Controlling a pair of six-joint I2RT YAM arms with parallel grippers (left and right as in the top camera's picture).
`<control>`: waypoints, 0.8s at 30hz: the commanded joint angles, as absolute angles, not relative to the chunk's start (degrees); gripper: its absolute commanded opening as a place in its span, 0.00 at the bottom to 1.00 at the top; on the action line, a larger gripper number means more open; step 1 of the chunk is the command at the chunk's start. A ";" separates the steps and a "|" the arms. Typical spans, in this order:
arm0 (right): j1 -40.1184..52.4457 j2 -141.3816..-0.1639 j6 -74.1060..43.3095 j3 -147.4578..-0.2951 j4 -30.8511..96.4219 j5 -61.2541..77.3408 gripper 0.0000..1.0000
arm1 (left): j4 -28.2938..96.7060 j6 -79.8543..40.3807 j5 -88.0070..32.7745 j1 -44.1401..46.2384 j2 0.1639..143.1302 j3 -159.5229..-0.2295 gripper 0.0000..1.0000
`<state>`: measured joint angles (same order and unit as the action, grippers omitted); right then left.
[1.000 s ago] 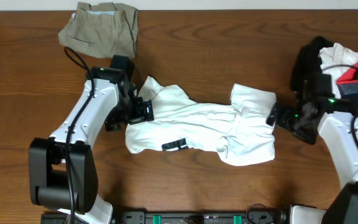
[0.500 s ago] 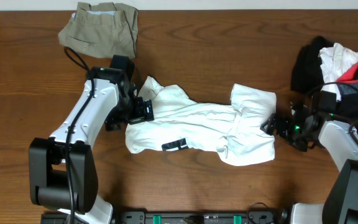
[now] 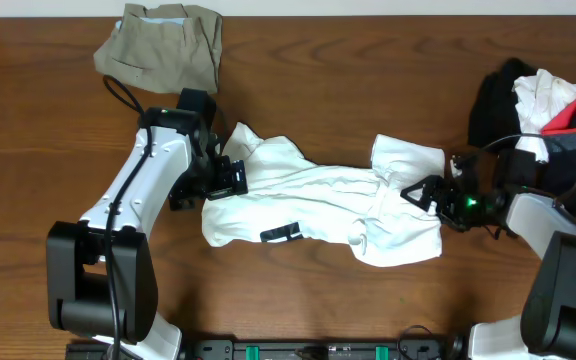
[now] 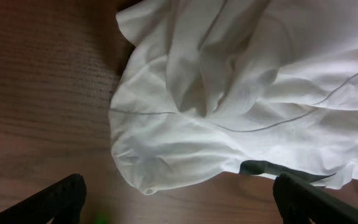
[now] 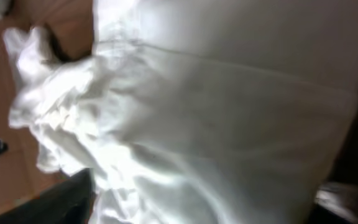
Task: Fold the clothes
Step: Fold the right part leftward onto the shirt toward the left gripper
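While white top (image 3: 318,205) is lying crumpled mid-frame on table (image 3: 368,90) | left gripper (image 3: 232,179) is hovering at its left edge, jaws wide, holding nothing | right gripper (image 3: 420,192) is sitting at its right edge, fabric between jaws, grip: cannot tell

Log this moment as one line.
left gripper: open, at white top left end | right gripper: open over right end | top: crumpled
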<state>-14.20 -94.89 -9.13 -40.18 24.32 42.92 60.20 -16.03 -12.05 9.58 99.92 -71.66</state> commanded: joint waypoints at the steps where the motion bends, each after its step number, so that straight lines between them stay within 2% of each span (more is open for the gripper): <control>1: -13.43 -98.43 -9.87 -36.99 25.17 37.93 0.42 | 60.58 -15.29 -12.40 9.50 100.31 -71.44 0.98; 2: -13.43 -98.43 -10.17 -36.99 25.06 37.91 0.29 | 60.58 -15.29 -12.40 9.50 100.31 -71.44 0.98; 3: -13.43 -98.43 -10.50 -37.01 25.04 37.85 0.20 | 60.55 -15.29 -12.40 9.50 100.31 -71.44 0.98; 6: -13.52 -98.37 -12.84 -37.10 24.95 35.94 0.07 | 60.58 -15.27 -12.40 9.50 100.31 -71.44 0.98; 8: -13.54 -98.28 -14.81 -37.54 24.67 33.54 0.01 | 60.60 -15.27 -12.40 9.50 100.31 -71.44 0.98; 13: -14.31 -97.80 -15.62 -41.74 29.12 28.93 0.01 | 60.58 -15.25 -12.38 9.50 100.31 -71.44 0.98; 18: -14.39 -97.80 -14.26 -53.06 43.81 14.17 0.01 | 60.55 -15.25 -12.38 9.50 100.31 -71.44 0.98; 24: -13.82 -97.80 -14.00 -64.51 54.83 5.82 0.01 | 60.53 -15.25 -12.38 9.50 100.31 -71.44 0.98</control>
